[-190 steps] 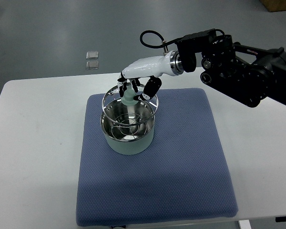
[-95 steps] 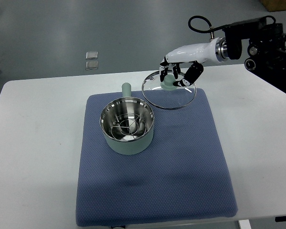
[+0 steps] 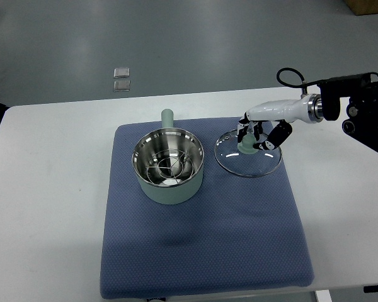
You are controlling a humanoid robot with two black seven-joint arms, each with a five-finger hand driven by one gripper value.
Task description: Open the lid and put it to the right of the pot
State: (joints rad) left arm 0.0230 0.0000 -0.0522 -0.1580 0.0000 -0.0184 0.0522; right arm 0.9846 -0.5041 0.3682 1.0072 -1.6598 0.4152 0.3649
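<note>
A: Looking down from above, where is the lid?

B: The glass lid (image 3: pixel 248 154) is over the blue mat (image 3: pixel 205 251), just to the right of the pot (image 3: pixel 169 167) and clear of it. I can't tell whether its rim rests on the mat or sits a little above it.

A: And the hand?

B: The right hand (image 3: pixel 261 129) comes in from the right edge, white with black fingers (image 3: pixel 276 134) curled down around the pale green knob (image 3: pixel 246 146) at the lid's centre. It grips the knob.

A: What about the pot?

B: It stands uncovered on the left half of the mat, steel inside with a wire rack (image 3: pixel 167 170) in it, its handle (image 3: pixel 167 117) pointing away from the robot. The mat lies on a white table (image 3: pixel 44 207).

A: Any sign of the other arm?

B: None in this view.
</note>
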